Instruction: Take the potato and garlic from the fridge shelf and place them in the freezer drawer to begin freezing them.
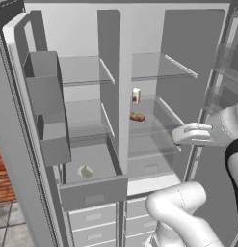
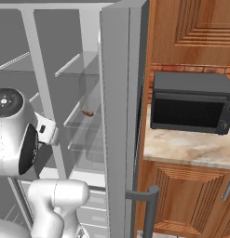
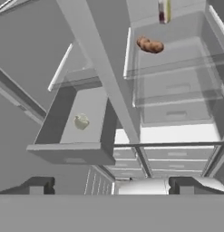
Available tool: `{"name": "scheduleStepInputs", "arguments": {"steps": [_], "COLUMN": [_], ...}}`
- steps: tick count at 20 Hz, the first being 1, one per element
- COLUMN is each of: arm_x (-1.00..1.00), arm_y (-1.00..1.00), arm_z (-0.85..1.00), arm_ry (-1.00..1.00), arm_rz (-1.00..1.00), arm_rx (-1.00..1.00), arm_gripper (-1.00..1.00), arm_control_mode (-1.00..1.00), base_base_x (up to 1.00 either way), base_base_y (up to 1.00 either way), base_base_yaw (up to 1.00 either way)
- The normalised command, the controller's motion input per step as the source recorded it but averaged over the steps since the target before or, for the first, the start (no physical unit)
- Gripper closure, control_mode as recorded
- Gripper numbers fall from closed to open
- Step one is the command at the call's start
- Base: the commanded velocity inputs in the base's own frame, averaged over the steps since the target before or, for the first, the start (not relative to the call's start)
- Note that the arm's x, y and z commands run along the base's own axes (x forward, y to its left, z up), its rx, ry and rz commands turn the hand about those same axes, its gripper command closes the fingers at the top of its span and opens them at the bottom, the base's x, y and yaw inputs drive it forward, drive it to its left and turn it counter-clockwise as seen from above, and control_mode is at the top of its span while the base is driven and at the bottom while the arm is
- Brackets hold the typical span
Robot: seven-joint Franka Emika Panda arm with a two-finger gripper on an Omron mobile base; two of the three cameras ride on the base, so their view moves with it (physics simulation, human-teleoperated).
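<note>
The freezer drawer [image 1: 94,193] [image 3: 72,154] stands pulled out at the lower left of the open fridge. The off-white garlic [image 1: 85,171] [image 3: 81,121] lies on its floor. The orange-brown potato [image 1: 137,116] [image 2: 88,112] [image 3: 150,45] rests on a glass shelf in the right compartment. My gripper [image 1: 178,135] [image 3: 111,188] hovers open and empty in front of the right compartment. It is to the right of the potato and a little lower, well apart from it.
A small white carton with a red mark [image 1: 136,95] [image 3: 164,10] stands behind the potato. A pale glassy drawer [image 1: 149,161] sits under the shelf, with stacked white drawers [image 1: 94,219] below. Fridge doors [image 1: 46,106] [image 2: 118,116] flank the opening. A microwave [image 2: 188,102] sits on the counter at right.
</note>
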Motion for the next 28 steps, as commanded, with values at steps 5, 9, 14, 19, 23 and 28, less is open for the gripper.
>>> {"name": "scheduleStepInputs", "arguments": {"steps": [5, 9, 14, 19, 23, 28], "arm_x": [0.01, 0.14, 0.64, 0.82, 0.81, 0.73], "arm_y": [0.34, 0.15, -0.13, -0.43, -0.53, -0.32], "arm_z": [-0.04, 0.00, 0.00, -0.06, -0.15, -0.18], "arm_ry": [0.09, -0.09, -0.21, -0.07, 0.01, 0.06], "arm_rz": [0.06, 0.04, 0.00, 0.03, 0.05, 0.03], "arm_rx": [-0.27, -0.26, -0.19, -0.10, 0.00, 0.00], "arm_gripper": [-1.00, -1.00, -1.00, -1.00, -1.00, -1.00], "arm_control_mode": [-1.00, -1.00, -1.00, -1.00, -1.00, -1.00], "base_base_x": [0.00, 0.00, 0.00, 0.00, 0.00, 0.00], "base_base_y": [0.00, 0.00, 0.00, 0.00, 0.00, 0.00], "base_base_yaw": [0.00, 0.00, 0.00, 0.00, 0.00, 0.00]}}
